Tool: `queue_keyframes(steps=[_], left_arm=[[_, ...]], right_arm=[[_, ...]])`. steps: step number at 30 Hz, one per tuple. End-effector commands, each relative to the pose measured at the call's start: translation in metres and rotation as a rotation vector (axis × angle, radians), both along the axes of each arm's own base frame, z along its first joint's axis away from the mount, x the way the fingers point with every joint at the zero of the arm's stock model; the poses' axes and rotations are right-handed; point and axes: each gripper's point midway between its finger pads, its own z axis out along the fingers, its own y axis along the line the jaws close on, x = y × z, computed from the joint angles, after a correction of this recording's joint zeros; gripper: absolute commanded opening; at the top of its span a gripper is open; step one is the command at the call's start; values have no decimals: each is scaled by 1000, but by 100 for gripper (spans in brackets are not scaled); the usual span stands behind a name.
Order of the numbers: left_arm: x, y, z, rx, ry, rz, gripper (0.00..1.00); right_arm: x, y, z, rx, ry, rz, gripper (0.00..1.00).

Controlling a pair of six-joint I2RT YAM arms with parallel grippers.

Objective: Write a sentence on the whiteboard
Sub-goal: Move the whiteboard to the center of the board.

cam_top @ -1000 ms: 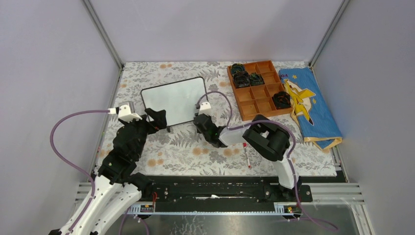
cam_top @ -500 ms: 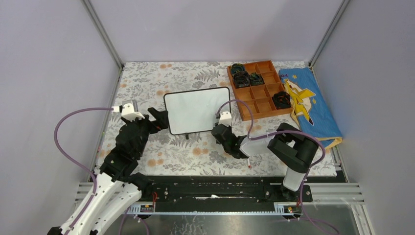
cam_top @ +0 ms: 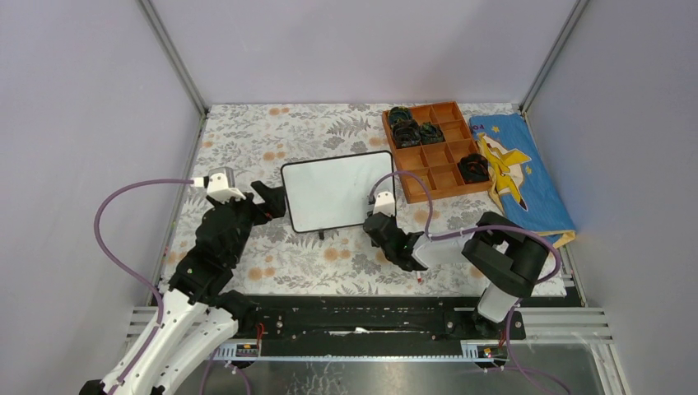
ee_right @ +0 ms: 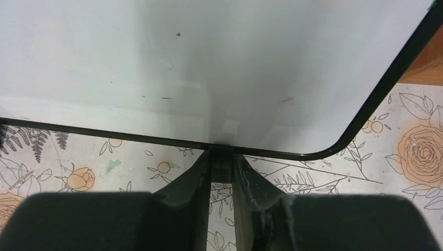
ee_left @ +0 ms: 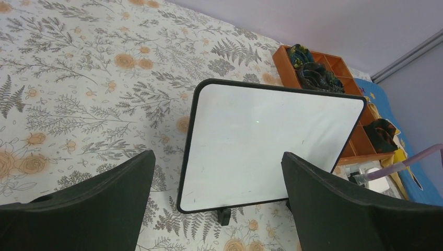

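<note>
The whiteboard [cam_top: 337,191] stands on the floral cloth at mid table, white with a thin black frame. Its face is blank; no red sentence shows on it. My right gripper [cam_top: 376,225] is at its near right edge and is shut on one small black foot [ee_right: 221,168] under the frame [ee_right: 365,112]. My left gripper [cam_top: 272,202] is open beside the board's left edge, touching nothing. In the left wrist view the board [ee_left: 266,141] lies ahead between the wide-open fingers [ee_left: 99,204].
A brown compartment tray [cam_top: 436,177] with dark items [cam_top: 405,128] sits at the back right, just right of the board. A blue cloth [cam_top: 520,177] lies beyond it. A small red pen end [cam_top: 420,281] shows under the right arm.
The whiteboard has slid right and a little nearer, drawn along by my right gripper on its foot. The left gripper has shifted slightly right and no longer overlaps the board's corner.
</note>
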Motion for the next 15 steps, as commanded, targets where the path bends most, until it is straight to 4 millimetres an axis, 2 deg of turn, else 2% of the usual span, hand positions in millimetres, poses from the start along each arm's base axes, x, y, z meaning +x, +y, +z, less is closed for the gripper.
queue_keyframes(steps=[1,3,6,8,12,15], left_arm=[[3,-10,12,-16,-52,-44,99],[3,-11,12,-17,-52,-50,99],[3,-14,12,-19,-53,-64,99],[2,-16,12,-21,-54,-73,99],[2,-17,12,-19,-53,-79,99],[2,-17,13,-20,-55,-81,99]], right_arm=[[-11,-22,-10,-89,33,34,0],[-12,-27,-8,-89,32,32,0],[-13,-29,-6,-67,48,48,7],[-15,-26,-5,-57,54,66,19],[-17,-21,4,-11,57,77,55],[-19,-19,12,15,56,76,66]])
